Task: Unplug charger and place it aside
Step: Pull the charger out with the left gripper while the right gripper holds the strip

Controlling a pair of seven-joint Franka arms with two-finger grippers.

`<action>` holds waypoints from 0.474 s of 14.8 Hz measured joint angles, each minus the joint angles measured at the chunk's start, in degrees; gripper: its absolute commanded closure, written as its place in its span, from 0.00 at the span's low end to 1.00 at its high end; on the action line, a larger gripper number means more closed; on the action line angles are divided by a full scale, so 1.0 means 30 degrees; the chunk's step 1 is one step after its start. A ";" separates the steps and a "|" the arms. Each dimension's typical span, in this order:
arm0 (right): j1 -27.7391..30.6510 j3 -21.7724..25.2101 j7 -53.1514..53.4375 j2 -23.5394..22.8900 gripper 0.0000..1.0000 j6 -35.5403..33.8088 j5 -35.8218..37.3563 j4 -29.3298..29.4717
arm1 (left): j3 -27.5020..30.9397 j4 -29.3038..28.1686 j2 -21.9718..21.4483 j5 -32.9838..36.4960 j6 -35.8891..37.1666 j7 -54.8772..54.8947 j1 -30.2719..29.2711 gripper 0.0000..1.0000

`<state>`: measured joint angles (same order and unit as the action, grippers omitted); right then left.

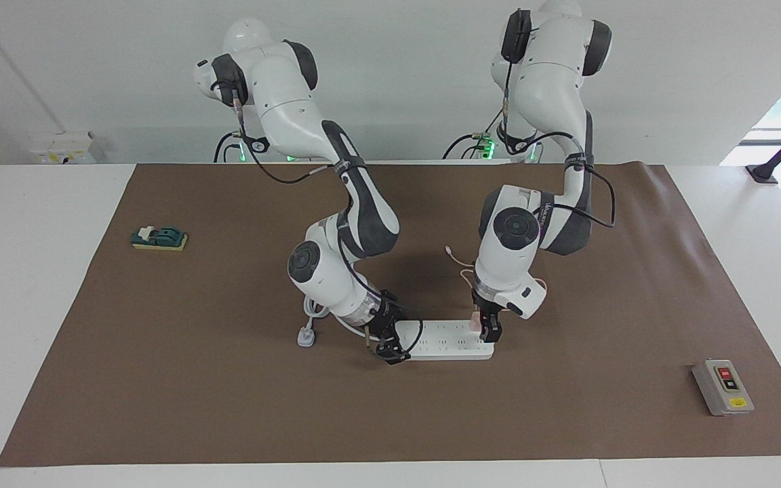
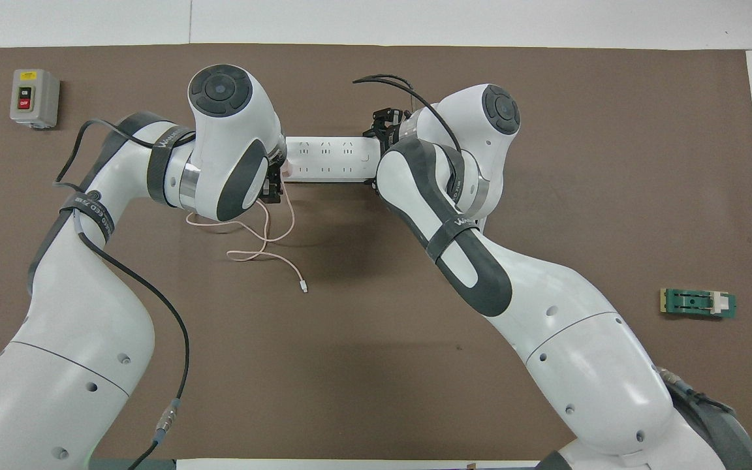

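Note:
The small pale pink charger (image 1: 475,323) (image 2: 286,170) sits plugged into the white power strip (image 1: 445,342) (image 2: 330,160), at the strip's end toward the left arm. Its thin pink cable (image 1: 455,257) (image 2: 265,238) trails across the mat toward the robots. My left gripper (image 1: 491,330) (image 2: 276,186) is down at the charger, right against it. My right gripper (image 1: 388,344) (image 2: 379,155) is low at the strip's other end, straddling its width. In the overhead view both wrists hide much of the grippers.
The strip's thick white cord and plug (image 1: 306,337) lie beside the right gripper. A grey button box (image 1: 723,388) (image 2: 34,98) stands toward the left arm's end. A green and yellow block (image 1: 158,238) (image 2: 698,303) lies toward the right arm's end.

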<state>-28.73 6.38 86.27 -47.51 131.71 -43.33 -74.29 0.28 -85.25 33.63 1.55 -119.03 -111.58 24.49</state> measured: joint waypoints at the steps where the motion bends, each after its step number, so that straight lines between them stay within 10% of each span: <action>1: 0.0016 0.0001 0.0000 -0.0012 0.59 0.0001 -0.0006 0.0026 | 0.0004 0.0074 0.0003 0.0000 0.0024 -0.0001 -0.0001 0.23; 5: 0.0101 -0.0032 0.0013 -0.0013 0.79 -0.0106 -0.0109 0.0062 | 0.0039 0.0116 0.0018 -0.0001 0.0022 -0.0001 -0.0014 0.33; 7: 0.0115 -0.0050 0.0013 -0.0013 0.89 -0.0105 -0.0109 0.0062 | 0.0058 0.0126 0.0025 -0.0001 -0.0028 -0.0001 -0.0018 0.62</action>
<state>-28.38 6.23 86.31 -47.55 131.39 -43.66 -74.10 0.46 -84.87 33.70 1.55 -119.11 -111.58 24.44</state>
